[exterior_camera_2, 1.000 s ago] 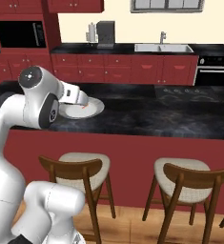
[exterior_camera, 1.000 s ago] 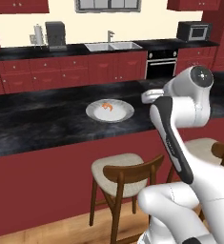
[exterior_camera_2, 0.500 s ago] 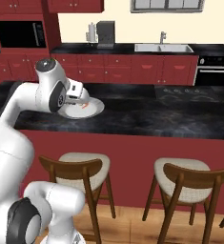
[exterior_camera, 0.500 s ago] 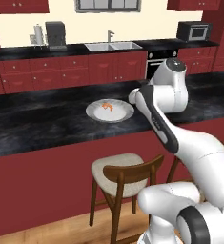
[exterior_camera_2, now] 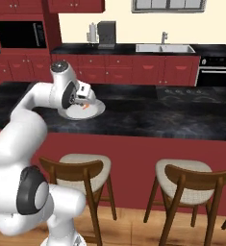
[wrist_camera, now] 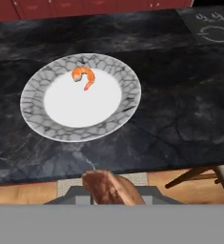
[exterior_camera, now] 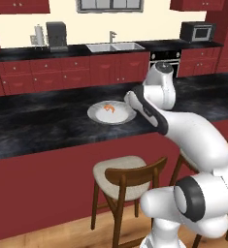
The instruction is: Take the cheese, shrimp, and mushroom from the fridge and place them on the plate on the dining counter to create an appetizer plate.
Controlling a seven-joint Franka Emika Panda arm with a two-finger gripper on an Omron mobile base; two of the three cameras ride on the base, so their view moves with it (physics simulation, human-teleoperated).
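The plate (wrist_camera: 128,85) lies on the black dining counter (wrist_camera: 180,105), and the curled orange shrimp (wrist_camera: 83,76) rests on its upper left part. My gripper (wrist_camera: 111,196) hovers over the counter's near edge, just short of the plate, shut on the reddish-brown mushroom (wrist_camera: 109,187). From the left base camera the hand (exterior_camera: 133,100) sits at the right rim of the plate (exterior_camera: 97,116), with the shrimp (exterior_camera: 109,107) beside it. The right base camera has the hand (exterior_camera_2: 85,94) above the plate (exterior_camera_2: 96,111). The cheese and the fridge are out of view.
Wooden stools (exterior_camera: 126,177) with cream seats stand under the counter's front edge (exterior_camera_2: 182,182). Behind it runs the red-cabinet counter with a sink (exterior_camera: 114,47), an oven (exterior_camera: 165,60) and a microwave (exterior_camera: 196,31). The dark top stretches right of the plate (exterior_camera_2: 172,113).
The arm has swung left along the counter and stretched forward, carrying the mushroom to the plate's right edge. The plate and shrimp have stayed put.
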